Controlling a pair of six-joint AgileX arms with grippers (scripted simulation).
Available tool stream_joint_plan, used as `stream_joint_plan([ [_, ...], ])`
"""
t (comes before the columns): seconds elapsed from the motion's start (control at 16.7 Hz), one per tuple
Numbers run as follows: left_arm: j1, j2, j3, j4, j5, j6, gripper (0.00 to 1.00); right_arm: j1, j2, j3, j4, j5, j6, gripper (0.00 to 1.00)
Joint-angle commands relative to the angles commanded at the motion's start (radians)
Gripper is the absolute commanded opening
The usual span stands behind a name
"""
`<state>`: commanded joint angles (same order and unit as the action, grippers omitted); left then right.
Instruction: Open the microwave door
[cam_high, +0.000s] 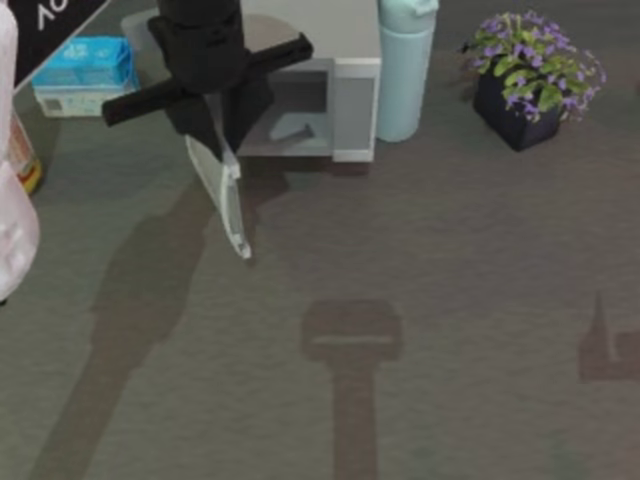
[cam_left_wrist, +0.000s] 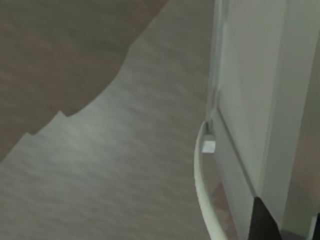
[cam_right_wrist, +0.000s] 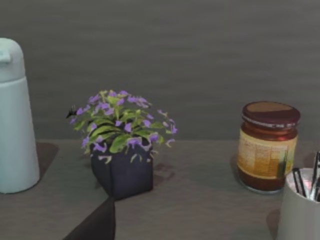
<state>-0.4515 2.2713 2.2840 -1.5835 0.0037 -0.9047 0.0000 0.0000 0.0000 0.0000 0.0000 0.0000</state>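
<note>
The light-grey microwave (cam_high: 345, 40) stands at the back of the table, its cavity (cam_high: 295, 100) exposed. The microwave door (cam_high: 222, 195) is swung out toward the table's front, nearly square to the front face. My left arm (cam_high: 205, 60) reaches down over the door's upper edge and its gripper shows in the top view. In the left wrist view the left gripper (cam_left_wrist: 291, 225) has a dark finger (cam_left_wrist: 265, 222) on either side of the door panel (cam_left_wrist: 250, 100), and the curved silver handle (cam_left_wrist: 202, 200) runs just beside them. My right gripper (cam_right_wrist: 102, 225) is parked off the top view, facing the flowerpot.
A pale blue bottle (cam_high: 405, 70) stands right of the microwave, with a flowerpot (cam_high: 530, 75) further right. A blue box (cam_high: 85, 75) sits at the back left, a pink-white object (cam_high: 10, 200) at the left edge. A jar (cam_right_wrist: 267, 147) and a pen cup (cam_right_wrist: 300, 210) stand at the right.
</note>
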Motion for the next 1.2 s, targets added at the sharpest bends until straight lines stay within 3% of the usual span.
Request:
stream_joint_plan([
  [0.54,0.001,-0.024,-0.121,0.097,0.000,0.000,0.00,0.000,0.000,0.000,0.000,0.000,0.000,1.00],
  [1.2,0.001,-0.024,-0.122,0.097,0.000,0.000,0.00,0.000,0.000,0.000,0.000,0.000,0.000,1.00],
])
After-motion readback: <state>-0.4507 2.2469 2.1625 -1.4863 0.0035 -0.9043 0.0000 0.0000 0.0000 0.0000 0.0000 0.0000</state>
